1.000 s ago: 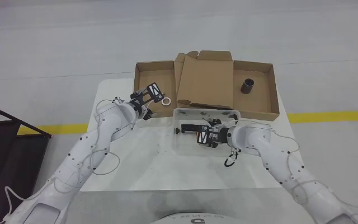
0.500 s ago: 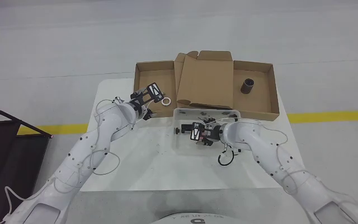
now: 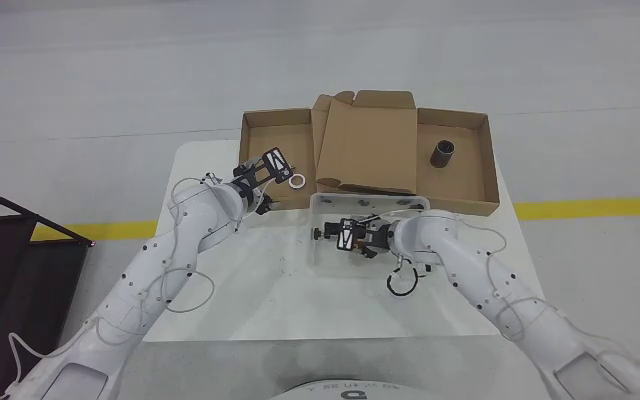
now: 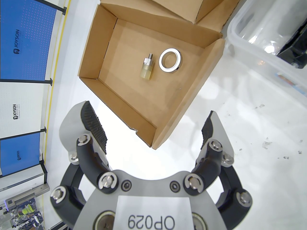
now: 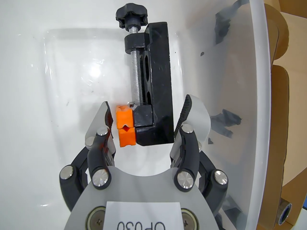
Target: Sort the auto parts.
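Note:
A black screw clamp with orange pads lies in the clear plastic bin. My right gripper is open inside the bin, its fingers on either side of the clamp's orange-padded end, close to it but not pressing. From above, the right gripper sits at about the middle of the bin. My left gripper is open and empty above the table by a corner of the left cardboard box. That box holds a silver ring and a small capped cylinder.
The right cardboard box holds a dark tube. A raised cardboard flap stands between the two boxes, just behind the bin. Small black pieces lie along the bin's wall. The white table is bare in front.
My right gripper has slid leftward along the bin, up to the clamp's end. The left arm has stayed still.

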You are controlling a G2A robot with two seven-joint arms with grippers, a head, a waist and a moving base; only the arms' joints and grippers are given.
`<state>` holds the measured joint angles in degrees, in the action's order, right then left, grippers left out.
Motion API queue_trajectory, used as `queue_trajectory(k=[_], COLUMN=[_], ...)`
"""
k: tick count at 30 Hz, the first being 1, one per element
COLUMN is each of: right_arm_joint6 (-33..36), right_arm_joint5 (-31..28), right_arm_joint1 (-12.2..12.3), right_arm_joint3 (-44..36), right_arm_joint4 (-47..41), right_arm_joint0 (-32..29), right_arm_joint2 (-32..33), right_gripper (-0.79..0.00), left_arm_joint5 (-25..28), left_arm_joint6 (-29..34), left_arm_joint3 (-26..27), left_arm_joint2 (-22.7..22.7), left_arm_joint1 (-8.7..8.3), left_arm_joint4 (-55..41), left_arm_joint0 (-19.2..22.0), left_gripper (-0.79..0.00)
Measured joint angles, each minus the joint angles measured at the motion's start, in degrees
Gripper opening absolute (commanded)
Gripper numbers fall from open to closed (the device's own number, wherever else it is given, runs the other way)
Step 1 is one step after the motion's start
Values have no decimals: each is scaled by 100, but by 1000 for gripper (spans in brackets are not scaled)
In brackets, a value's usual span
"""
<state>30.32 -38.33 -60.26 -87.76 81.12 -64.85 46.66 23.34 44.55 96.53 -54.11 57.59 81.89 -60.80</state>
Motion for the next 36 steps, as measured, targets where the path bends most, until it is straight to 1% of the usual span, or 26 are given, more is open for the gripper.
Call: queue_trajectory(k=[2,3,4,6,9,14,18,23,27,30,33,36], right_arm_joint6=[21,30,34,35,-50,-483,-1010,-1747,-2589,-3480,-4285,-4964], right_arm_joint5=[-4,-4,-3,1,-94,-565,-948,-1197,-1023,-649,-355,-208], right_arm_joint1=[-13,-20,-23,-26,-6,105,263,472,628,740,820,866], right_arm_joint3=[30,52,68,96,105,62,-81,-347,-633,-799,-833,-800], right_arm_joint4=[-5,-7,-11,-26,-76,-153,-105,122,399,564,667,691], right_arm_joint0=[21,31,37,38,-4,-171,-475,-978,-1520,-2053,-2522,-2862], right_arm_joint2=[-17,-23,-22,-2,74,359,782,1402,1988,2561,3052,3387], right_gripper=[-462,-523,-563,-785,-785,-785,-785,-785,-785,-785,-785,-785], left_arm_joint5=[0,0,0,0,0,0,0,0,0,0,0,0], left_arm_joint6=[0,0,0,0,0,0,0,0,0,0,0,0], left_arm_joint3=[0,0,0,0,0,0,0,0,0,0,0,0], left_arm_joint2=[0,0,0,0,0,0,0,0,0,0,0,0], left_arm_joint1=[0,0,0,0,0,0,0,0,0,0,0,0], left_arm_joint4=[0,0,0,0,0,0,0,0,0,0,0,0], left_arm_joint0=[0,0,0,0,0,0,0,0,0,0,0,0], left_gripper=[0,0,0,0,0,0,0,0,0,0,0,0])
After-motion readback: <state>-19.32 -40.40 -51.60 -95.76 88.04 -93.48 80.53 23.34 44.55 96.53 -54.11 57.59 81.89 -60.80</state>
